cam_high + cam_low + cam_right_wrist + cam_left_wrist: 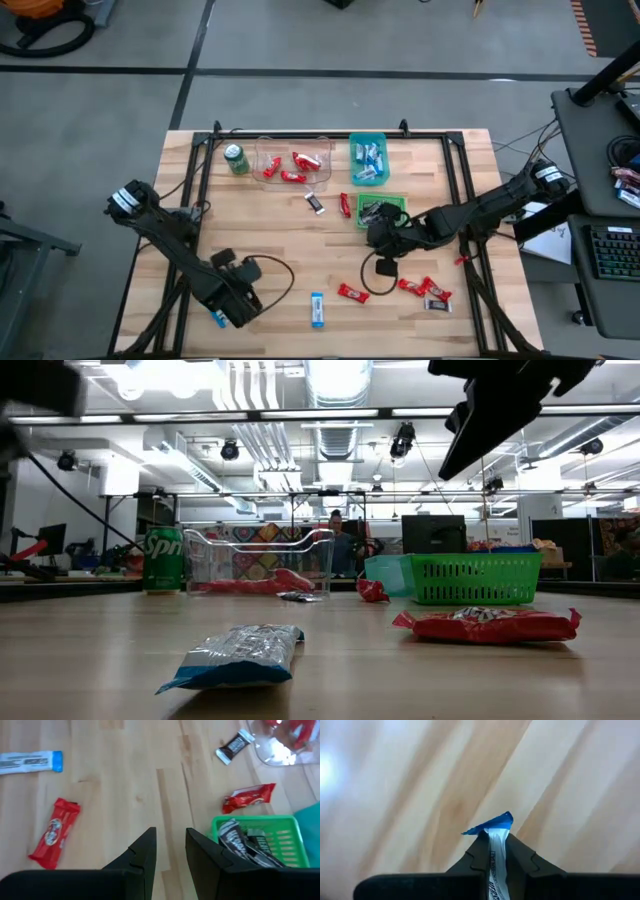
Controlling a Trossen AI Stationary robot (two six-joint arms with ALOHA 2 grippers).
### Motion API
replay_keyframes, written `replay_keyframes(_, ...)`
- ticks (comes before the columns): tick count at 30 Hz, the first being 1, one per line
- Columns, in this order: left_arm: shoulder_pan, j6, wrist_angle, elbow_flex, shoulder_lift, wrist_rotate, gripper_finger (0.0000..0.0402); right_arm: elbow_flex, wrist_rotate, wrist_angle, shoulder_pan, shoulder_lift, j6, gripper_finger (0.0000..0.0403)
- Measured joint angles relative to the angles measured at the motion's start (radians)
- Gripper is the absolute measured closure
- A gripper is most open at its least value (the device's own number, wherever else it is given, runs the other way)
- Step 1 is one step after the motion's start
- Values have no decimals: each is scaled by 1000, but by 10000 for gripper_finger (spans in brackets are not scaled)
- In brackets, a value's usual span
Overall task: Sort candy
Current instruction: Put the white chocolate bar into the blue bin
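between left claw (pixel 496 851) fingers: blue-and-white candy (pixel 495 832), apparently pinched.

Table (pixel 270 250) pale wood, matt; red candy (pixel 487 624) glossy foil; green basket (pixel 472 578) plastic mesh; clear bin (pixel 258 560) transparent plastic

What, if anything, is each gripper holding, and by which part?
The left gripper is shut on a blue-and-white candy bar near one end; the tip pokes out. The right gripper holds nothing.

Green basket (pixel 280 827) beside empty jaws
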Motion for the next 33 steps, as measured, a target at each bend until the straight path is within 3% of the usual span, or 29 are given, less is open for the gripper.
replay_keyframes(4,1,196,73,52,-42,-213,392,0,0,14,25,0,0,310)
replay_keyframes(9,2,420,211,64,-101,-370,392,-2,1,50,50,0,-1,310)
replay_keyframes(13,10,658,398,47,-128,-459,393,-21,1,204,71,12,-83,310)
replay_keyframes(17,36,983,722,8,-128,-441,393,-75,-4,492,86,30,-238,310)
replay_keyframes(23,117,1411,1182,-77,-128,-215,393,-123,-116,819,89,83,-387,310)
replay_keyframes(27,170,1541,1288,-106,-127,-203,393,-124,-132,911,89,119,-402,310)
replay_keyframes(33,241,1565,1310,-115,-127,-159,393,-125,-116,1029,85,165,-444,309)
